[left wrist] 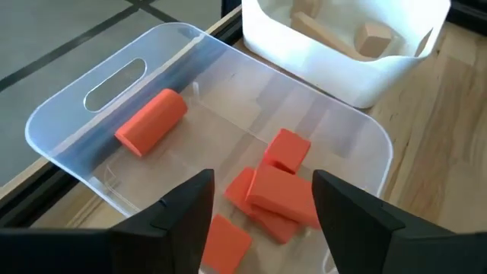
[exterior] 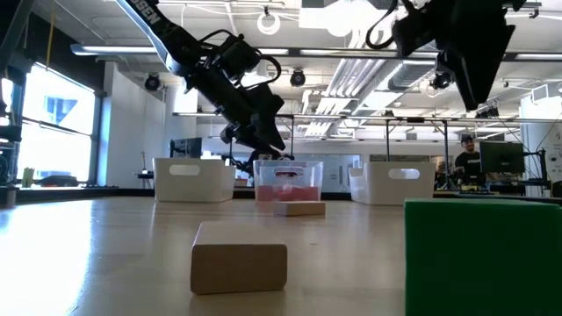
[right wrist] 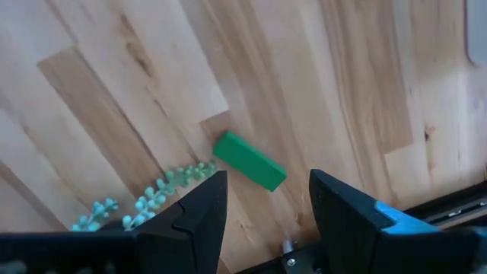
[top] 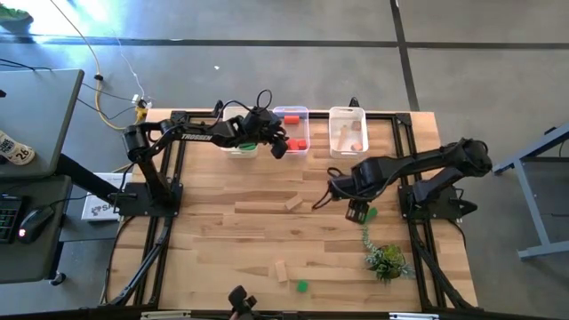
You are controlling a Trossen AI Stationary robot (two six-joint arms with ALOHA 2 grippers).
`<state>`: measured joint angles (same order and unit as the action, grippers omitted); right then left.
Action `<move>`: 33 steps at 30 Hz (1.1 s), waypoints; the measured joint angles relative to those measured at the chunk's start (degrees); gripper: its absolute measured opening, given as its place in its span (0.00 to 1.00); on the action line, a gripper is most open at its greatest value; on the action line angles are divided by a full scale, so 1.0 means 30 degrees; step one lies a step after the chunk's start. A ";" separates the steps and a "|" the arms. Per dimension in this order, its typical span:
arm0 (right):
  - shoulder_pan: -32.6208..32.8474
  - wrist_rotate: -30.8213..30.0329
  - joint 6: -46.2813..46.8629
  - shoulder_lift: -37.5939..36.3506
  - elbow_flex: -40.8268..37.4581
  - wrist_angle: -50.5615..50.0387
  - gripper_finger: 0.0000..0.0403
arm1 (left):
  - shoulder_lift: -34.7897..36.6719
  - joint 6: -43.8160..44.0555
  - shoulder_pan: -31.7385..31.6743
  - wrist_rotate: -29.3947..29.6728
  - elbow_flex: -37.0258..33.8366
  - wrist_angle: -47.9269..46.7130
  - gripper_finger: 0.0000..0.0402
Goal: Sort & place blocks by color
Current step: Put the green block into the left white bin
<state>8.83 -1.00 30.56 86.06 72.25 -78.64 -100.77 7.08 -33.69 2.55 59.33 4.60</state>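
My left gripper (left wrist: 262,199) hangs over the clear bin (left wrist: 114,84), fingers spread, empty — red blocks (left wrist: 281,194) lie inside it. My right gripper (right wrist: 262,199) hovers above a green bar (right wrist: 249,160) on the table (right wrist: 114,99), fingers apart, holding nothing.

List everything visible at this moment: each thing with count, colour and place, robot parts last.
Red blocks: about five, in the clear middle bin.
Wood blocks in the white bin: three seen, far right bin.
Wood blocks on the table: two, centre and near edge.
Green blocks on the table: two, one under the right gripper, one at the near edge.
Left white bin: one, far side.
Plant: one, green, near right.
Left gripper: open, above the clear middle bin.
Right gripper: open, over a green block.
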 joint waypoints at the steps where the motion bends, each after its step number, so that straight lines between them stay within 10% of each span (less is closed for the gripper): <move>1: 0.0222 -0.0013 -0.0087 0.0000 0.0000 0.0004 0.43 | 0.0091 0.0081 0.0000 -0.0055 0.0000 -0.0028 0.52; 33: 0.6433 -0.2501 -0.8598 0.3773 -0.0007 0.0309 0.43 | 0.1107 -0.0075 0.1894 -0.0067 0.0007 -0.0307 0.52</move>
<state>28.12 -8.50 4.77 97.38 72.23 -77.72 -97.45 6.85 -28.01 2.35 59.35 3.68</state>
